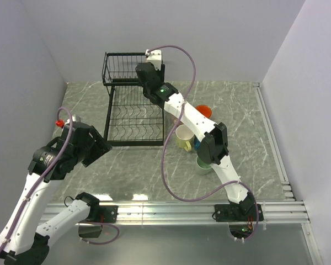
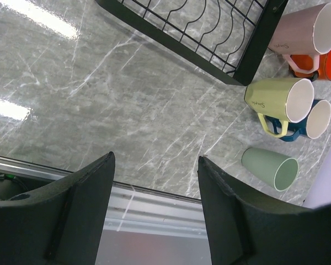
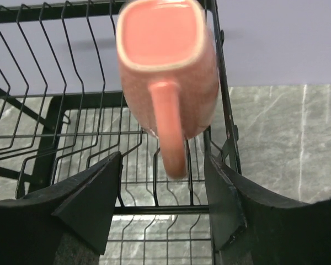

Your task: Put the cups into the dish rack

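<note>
Handle facing the right wrist camera, one pink cup (image 3: 165,72) shows blurred at the right end of the upper basket of the dish rack (image 3: 38,110). Its long axis runs up and down that picture, with a flat, pale-rimmed end turned upward. Mouth or base, the blur does not tell, nor whether it rests on the wires. The right fingers (image 3: 94,193) stand spread on either side below it, released and clear of its sides.

The top view hides this cup behind the right wrist. It does show the rack at the far edge of the desk (image 1: 248,127), left of centre.

Only the left wrist view shows the other five together, standing just off the rack's near right corner: a second pink cup (image 2: 306,30), an orange cup (image 2: 328,63), a yellow cup (image 2: 278,99), a blue cup (image 2: 314,121) and a green cup (image 2: 270,168). From above, the yellow one's mouth opens upward.

The left fingers (image 2: 88,187) hang spread over the near left part of the desk, with nothing between them.
</note>
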`<state>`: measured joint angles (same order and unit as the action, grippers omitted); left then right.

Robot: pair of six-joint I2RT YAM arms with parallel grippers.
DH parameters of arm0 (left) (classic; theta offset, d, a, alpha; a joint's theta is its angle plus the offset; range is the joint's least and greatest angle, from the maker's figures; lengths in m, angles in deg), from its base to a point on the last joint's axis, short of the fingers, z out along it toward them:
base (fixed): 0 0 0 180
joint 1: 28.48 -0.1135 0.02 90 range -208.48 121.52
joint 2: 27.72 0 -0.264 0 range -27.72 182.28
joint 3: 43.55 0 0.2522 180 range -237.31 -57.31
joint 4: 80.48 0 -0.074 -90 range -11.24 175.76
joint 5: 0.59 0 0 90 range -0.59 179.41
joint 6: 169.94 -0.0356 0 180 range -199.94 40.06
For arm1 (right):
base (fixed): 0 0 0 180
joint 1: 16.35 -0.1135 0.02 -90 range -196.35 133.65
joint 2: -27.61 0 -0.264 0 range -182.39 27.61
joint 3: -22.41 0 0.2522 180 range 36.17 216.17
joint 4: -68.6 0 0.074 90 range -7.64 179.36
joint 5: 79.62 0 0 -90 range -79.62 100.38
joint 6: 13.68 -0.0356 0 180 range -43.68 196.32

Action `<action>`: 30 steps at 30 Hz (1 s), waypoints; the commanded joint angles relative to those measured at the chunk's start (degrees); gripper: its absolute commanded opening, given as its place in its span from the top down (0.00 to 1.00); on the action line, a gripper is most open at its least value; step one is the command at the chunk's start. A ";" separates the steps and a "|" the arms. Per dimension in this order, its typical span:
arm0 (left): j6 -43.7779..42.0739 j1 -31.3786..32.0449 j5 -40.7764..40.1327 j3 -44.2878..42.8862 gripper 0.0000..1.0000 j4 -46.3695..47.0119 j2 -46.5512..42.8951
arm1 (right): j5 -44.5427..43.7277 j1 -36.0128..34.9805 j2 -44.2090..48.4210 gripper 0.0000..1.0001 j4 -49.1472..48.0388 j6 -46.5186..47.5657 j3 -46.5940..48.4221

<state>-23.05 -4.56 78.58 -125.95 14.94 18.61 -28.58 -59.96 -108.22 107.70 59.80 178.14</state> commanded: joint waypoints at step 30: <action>-4.50 -0.02 10.03 0.62 0.31 13.42 6.14 | -0.34 2.65 41.69 0.25 2.32 -4.90 -27.17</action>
<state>-24.71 -4.56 83.56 -124.47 20.92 22.21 -28.76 -59.66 -69.43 103.57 61.18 156.13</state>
